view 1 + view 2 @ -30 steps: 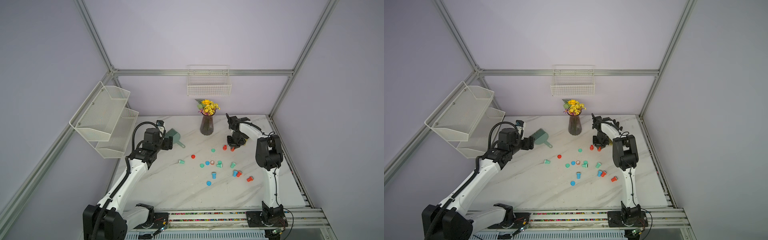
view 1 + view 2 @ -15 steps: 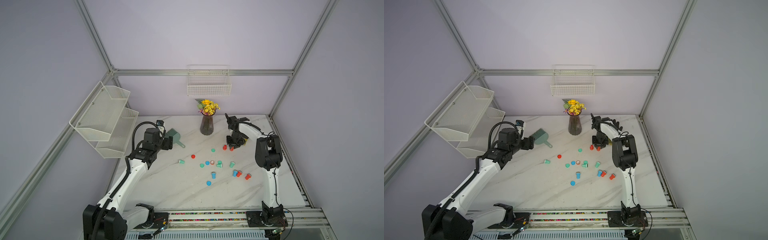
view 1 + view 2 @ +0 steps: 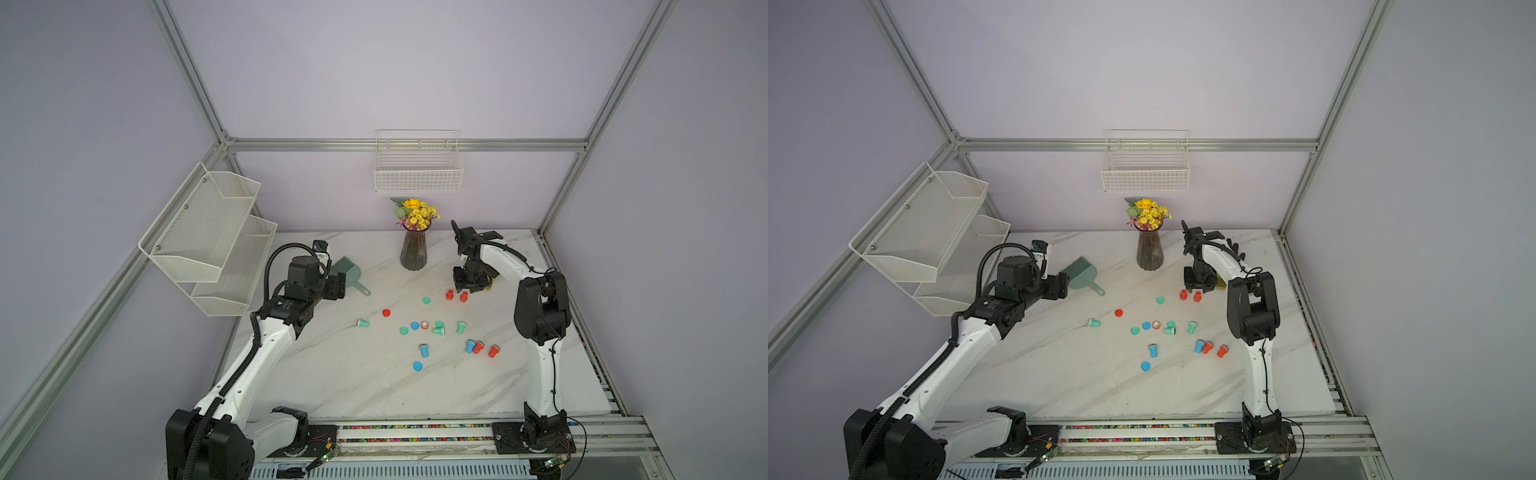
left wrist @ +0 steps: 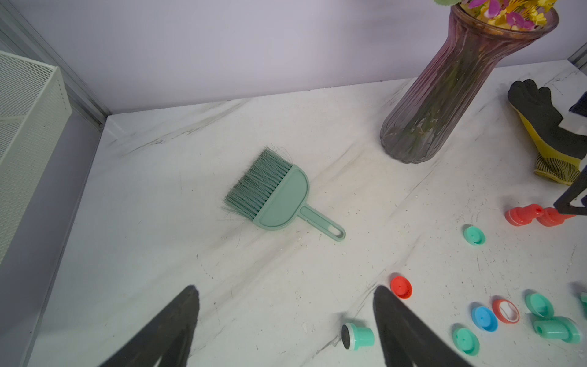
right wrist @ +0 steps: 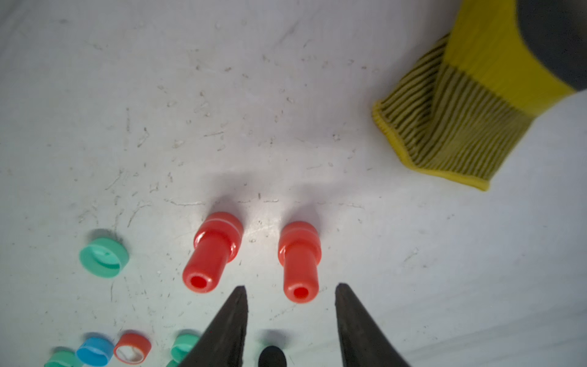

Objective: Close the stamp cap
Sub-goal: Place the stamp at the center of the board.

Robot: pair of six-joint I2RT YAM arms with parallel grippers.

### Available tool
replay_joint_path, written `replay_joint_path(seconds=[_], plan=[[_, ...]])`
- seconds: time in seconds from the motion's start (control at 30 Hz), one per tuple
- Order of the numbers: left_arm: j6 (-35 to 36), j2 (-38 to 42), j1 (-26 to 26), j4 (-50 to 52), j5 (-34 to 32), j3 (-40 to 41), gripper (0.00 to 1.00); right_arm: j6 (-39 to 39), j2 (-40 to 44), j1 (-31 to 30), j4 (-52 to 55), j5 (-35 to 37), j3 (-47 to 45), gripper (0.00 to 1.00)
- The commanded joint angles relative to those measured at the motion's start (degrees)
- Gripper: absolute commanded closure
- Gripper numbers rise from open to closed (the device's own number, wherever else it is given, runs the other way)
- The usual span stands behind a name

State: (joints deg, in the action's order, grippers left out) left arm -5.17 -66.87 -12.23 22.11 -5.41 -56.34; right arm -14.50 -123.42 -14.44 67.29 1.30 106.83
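No text, label, brand, number or sign can be read in any view. The only print visible is a small white marking on the black joint housing of the left arm [image 3: 994,306]. It lies to the left of the brush [image 3: 1082,273] and nearer the camera, and shows in both top views. It is too small to read.

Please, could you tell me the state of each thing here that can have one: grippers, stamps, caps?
Left gripper: open, empty.
Right gripper: open, holding nothing.
Red stamps: both upright, apart, not held.
Green stamp: on its side, uncapped, pad showing.
Red cap: loose, off any stamp.
Vase: upright.
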Motion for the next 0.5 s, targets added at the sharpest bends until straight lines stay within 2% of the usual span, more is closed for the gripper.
replay_joint_path(seconds=[0.0,0.2,0.47], plan=[[0.3,0.3,0.3,-0.4,-0.8,-1.8,0.15,-0.7,6.3,-0.4,3.3,3.6,0.8,0.51],[0.3,0.4,0.3,-0.5,-0.7,-1.7,0.15,-3.1,16.0,-3.2,3.8,4.3,-8.0,0.53],[0.2,0.3,0.3,-0.7,-0.4,-1.6,0.15,-12.1,28.1,-9.8,0.0,5.2,-27.5,0.58]])
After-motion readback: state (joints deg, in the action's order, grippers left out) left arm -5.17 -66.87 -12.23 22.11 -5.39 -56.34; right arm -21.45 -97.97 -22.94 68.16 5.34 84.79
